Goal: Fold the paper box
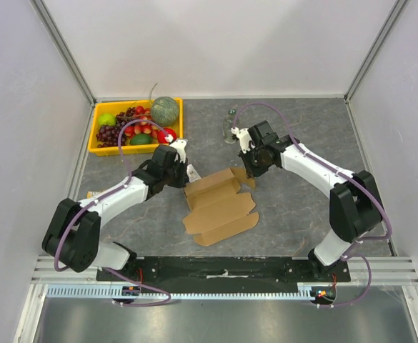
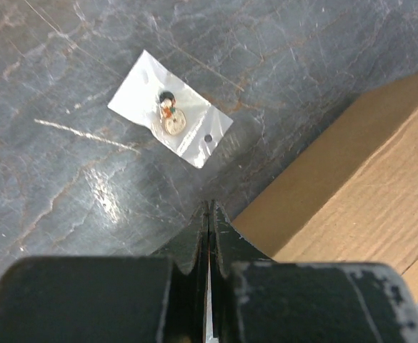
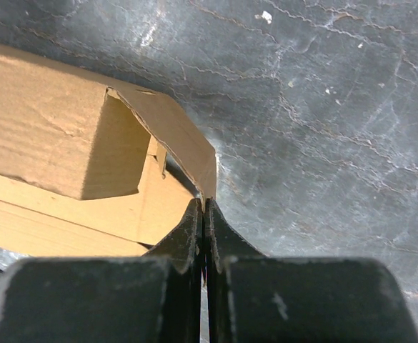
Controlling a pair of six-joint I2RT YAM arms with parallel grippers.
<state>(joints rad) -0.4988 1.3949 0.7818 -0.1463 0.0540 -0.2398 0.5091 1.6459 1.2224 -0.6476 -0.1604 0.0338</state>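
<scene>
Brown corrugated cardboard box [image 1: 219,207], die-cut, lies mid-counter [image 1: 301,128]. It is partly formed: the far wall is raised and hollow, the near panels are flat.

Left claw [image 2: 209,207]: fingers pressed together, holding nothing, above bare counter at the box's 10 o'clock corner. A small clear plastic packet [image 2: 169,118] lies just beyond it, apart from the cardboard.

Right claw [image 3: 203,204]: also closed, tips against the edge of the angled end flap [image 3: 176,136] at the box's 1 o'clock. The flap is pinched, not merely pushed.

Judgement: the closed tips pinch that flap's edge to hold and move it, with the left placed to brace the opposite end.
</scene>
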